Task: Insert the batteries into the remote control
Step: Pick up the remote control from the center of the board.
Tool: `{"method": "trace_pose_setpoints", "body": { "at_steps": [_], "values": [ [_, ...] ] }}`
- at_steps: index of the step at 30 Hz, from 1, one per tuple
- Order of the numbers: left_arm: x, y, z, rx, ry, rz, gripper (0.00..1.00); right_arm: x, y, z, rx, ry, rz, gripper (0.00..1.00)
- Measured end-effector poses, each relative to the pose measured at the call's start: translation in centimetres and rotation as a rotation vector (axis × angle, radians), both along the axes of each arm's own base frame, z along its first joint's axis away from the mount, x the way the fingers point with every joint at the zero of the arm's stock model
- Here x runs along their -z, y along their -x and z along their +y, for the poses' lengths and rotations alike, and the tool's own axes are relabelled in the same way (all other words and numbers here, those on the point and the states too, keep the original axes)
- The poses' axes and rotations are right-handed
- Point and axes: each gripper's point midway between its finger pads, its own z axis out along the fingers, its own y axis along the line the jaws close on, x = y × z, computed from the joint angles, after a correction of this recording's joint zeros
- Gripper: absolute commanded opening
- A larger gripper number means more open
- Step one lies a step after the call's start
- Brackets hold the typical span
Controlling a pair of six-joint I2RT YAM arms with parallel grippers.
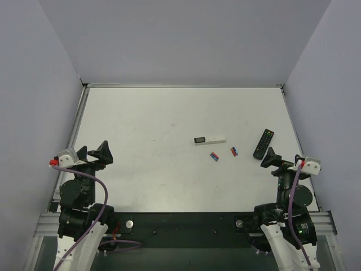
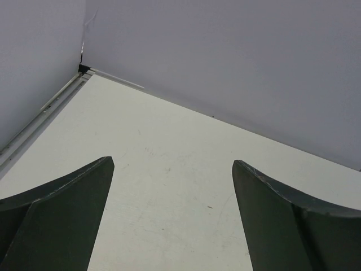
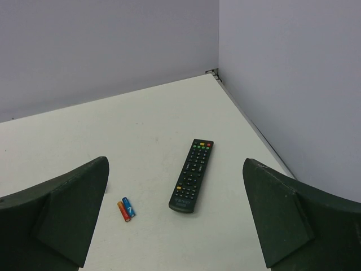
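- My left fingers (image 2: 56, 220) and my right fingers (image 3: 282, 214) are wide open and hold nothing.
- The slim white plastic bar remote (image 1: 210, 139) lies on the white bench (image 1: 141, 124), with the tiny red and blue cylinder batteries (image 1: 215, 156) near it.
- I think nothing is started; next, reach over and pinch one.

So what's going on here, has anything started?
Nothing is being handled yet. Both arms sit at the near edge, with the left tool and the right tool open and empty. The white remote control lies mid-table. The batteries lie loose just in front of it, untouched. A black remote lies off to the right.
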Motion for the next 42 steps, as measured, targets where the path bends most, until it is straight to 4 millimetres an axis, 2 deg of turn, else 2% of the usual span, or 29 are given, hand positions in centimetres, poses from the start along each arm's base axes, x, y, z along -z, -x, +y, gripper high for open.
{"method": "trace_pose_setpoints", "body": {
  "at_steps": [9, 13, 15, 16, 19, 23, 26, 29, 31, 34, 38, 42],
  "values": [
    [-0.5, 0.6, -0.1, 0.009, 0.011, -0.03, 0.97, 0.1, -0.1, 0.2, -0.002, -0.036, 0.036, 1.0],
    [-0.5, 0.9, -0.3, 0.023, 0.027, -0.032, 0.97, 0.3, -0.9, 0.8, -0.014, -0.073, 0.111, 1.0],
    [0.1, 1.0, -0.5, 0.031, 0.034, -0.012, 0.97, 0.4, -1.8, 1.5, -0.035, -0.094, 0.178, 1.0],
    [1.1, 1.0, -0.8, 0.045, 0.055, 0.027, 0.97, 0.4, -3.3, 2.9, -0.08, -0.116, 0.261, 1.0],
    [1.9, 1.0, -1.1, 0.061, 0.068, 0.061, 0.97, 1.3, -4.5, 4.2, -0.12, -0.147, 0.36, 1.0],
    [3.8, 0.8, -2.0, 0.093, 0.099, 0.151, 0.97, 2.2, -8.6, 7.4, -0.202, -0.204, 0.528, 1.0],
    [5.6, 0.6, -2.3, 0.095, 0.112, 0.242, 0.97, 3.7, -12.0, 9.8, -0.275, -0.215, 0.673, 1.0],
    [7.3, 0.5, -2.7, 0.103, 0.115, 0.33, 0.97, 6.5, -15.6, 12.1, -0.357, -0.184, 0.849, 0.99],
    [8.2, 0.3, -3.3, 0.128, 0.107, 0.378, 0.97, 8.8, -17.3, 13.3, -0.413, -0.149, 0.952, 0.98],
    [9.3, 0.0, -4.3, 0.173, 0.098, 0.435, 0.97, 12.1, -18.3, 14.6, -0.492, -0.071, 1.079, 0.98],
    [10.6, -0.3, -5.1, 0.207, 0.082, 0.506, 0.97, 16.3, -18.0, 17.0, -0.656, 0.177, 1.221, 1.0],
    [10.9, -0.4, -5.3, 0.218, 0.069, 0.523, 0.97, 18.7, -17.6, 20.0, -0.829, 0.411, 1.293, 0.99]
  ]
}}
